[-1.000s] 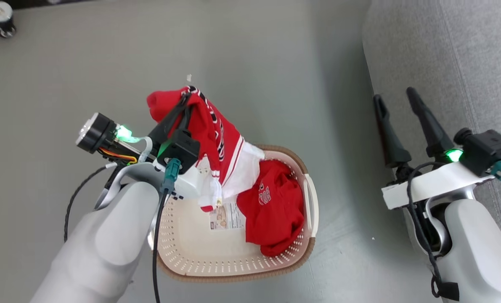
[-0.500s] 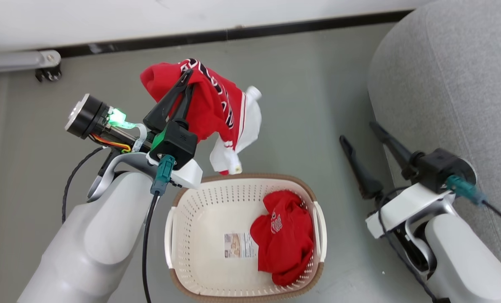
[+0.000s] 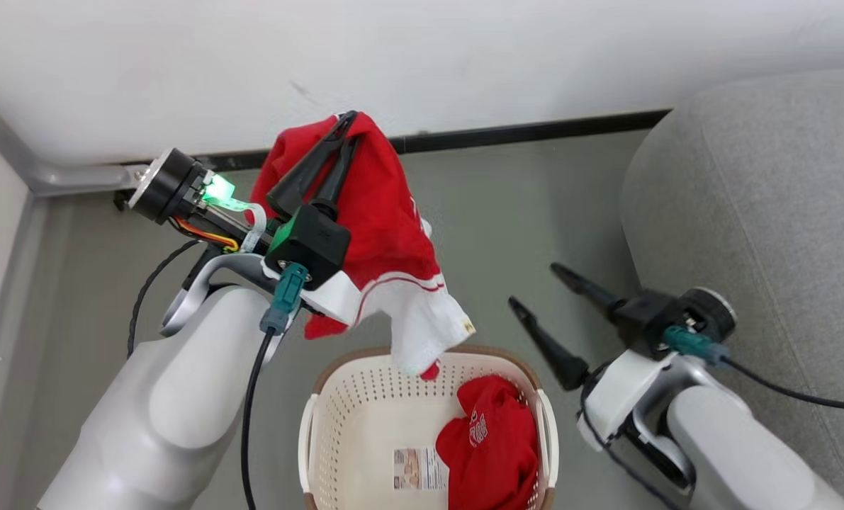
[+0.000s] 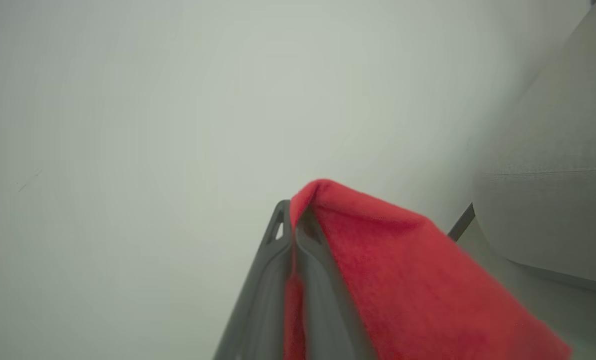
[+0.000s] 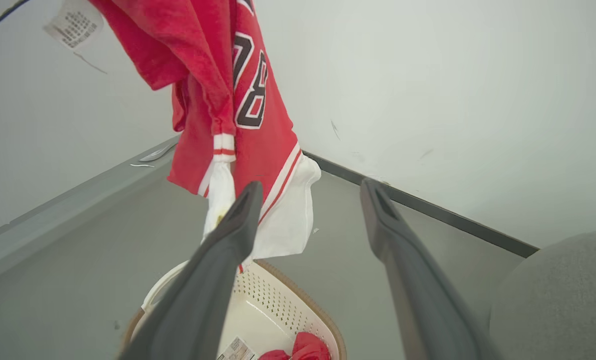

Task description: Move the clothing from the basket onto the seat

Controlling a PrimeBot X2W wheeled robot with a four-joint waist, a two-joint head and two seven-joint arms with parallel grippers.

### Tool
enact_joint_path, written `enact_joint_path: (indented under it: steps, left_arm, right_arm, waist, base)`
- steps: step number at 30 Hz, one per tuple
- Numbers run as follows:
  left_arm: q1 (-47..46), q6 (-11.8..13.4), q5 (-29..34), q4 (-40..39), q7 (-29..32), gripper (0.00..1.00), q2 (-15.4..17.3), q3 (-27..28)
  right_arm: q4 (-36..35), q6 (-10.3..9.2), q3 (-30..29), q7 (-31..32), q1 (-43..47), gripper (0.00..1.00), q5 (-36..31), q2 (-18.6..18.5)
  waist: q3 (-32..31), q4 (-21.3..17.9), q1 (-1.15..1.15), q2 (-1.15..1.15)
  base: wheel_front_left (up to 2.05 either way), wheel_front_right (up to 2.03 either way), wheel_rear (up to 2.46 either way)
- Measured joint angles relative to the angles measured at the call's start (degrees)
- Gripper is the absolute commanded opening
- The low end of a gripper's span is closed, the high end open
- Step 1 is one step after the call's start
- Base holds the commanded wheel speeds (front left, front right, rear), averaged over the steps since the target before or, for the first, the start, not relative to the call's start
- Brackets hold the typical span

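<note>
My left gripper [image 3: 351, 122] is shut on a red garment [image 3: 383, 219] with white trim, held up in the air above the cream basket [image 3: 336, 404]. The cloth drapes over the closed fingers [image 4: 287, 240] in the left wrist view, and its white hem hangs just over the basket's far rim. A second red garment [image 3: 496, 446] lies crumpled in the basket's right side beside a paper label [image 3: 418, 469]. My right gripper [image 3: 535, 287] stands open and empty, right of the basket, close to the grey seat [image 3: 755, 212]. The right wrist view has the hanging garment [image 5: 237, 100] and the basket [image 5: 298, 312] below.
A white wall [image 3: 422, 57] with a dark baseboard [image 3: 521, 131] runs behind. A grey metal rail [image 3: 10, 152] crosses the floor corner at the left. Grey floor [image 3: 521, 205] lies between the basket and the seat.
The left gripper has lifted the red garment out of the basket and higher up. The head camera has tilted up, so the wall and more of the seat show.
</note>
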Motion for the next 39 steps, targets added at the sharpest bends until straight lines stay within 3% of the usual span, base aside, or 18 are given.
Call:
enact_joint_path:
  steps: [12, 23, 38, 39]
  left_arm:
    - [0.9, -1.2, -1.5, -2.7, 2.8, 0.0, -1.3, -1.3]
    - [2.5, -2.7, -2.5, -4.4, 5.6, 0.0, -2.4, -3.5]
    - [3.6, -3.6, -3.0, -7.9, 7.6, 0.0, -3.7, -6.4]
    - [3.6, -3.7, -3.1, -8.2, 7.7, 0.0, -3.7, -6.5]
  right_arm:
    - [4.0, 0.05, 11.4, 2.4, -2.2, 1.0, 4.5, 1.8]
    - [9.4, 0.07, 15.4, 3.4, -5.6, 1.0, 5.3, 3.3]
    - [18.4, 0.07, 15.6, 3.1, -6.4, 1.0, 6.9, 6.5]
    - [18.7, 0.07, 15.5, 2.6, -7.0, 0.49, 6.8, 6.6]
  waist:
    - [-6.7, 1.5, 0.0, 0.0]
    - [-10.7, 3.2, 0.0, 0.0]
    - [-13.7, 6.7, 0.0, 0.0]
    - [-13.9, 6.9, 0.0, 0.0]
  base:
    - [0.0, 0.0, 0.0]
    - [0.0, 0.0, 0.0]
    - [0.0, 0.0, 0.0]
    - [0.0, 0.0, 0.0]
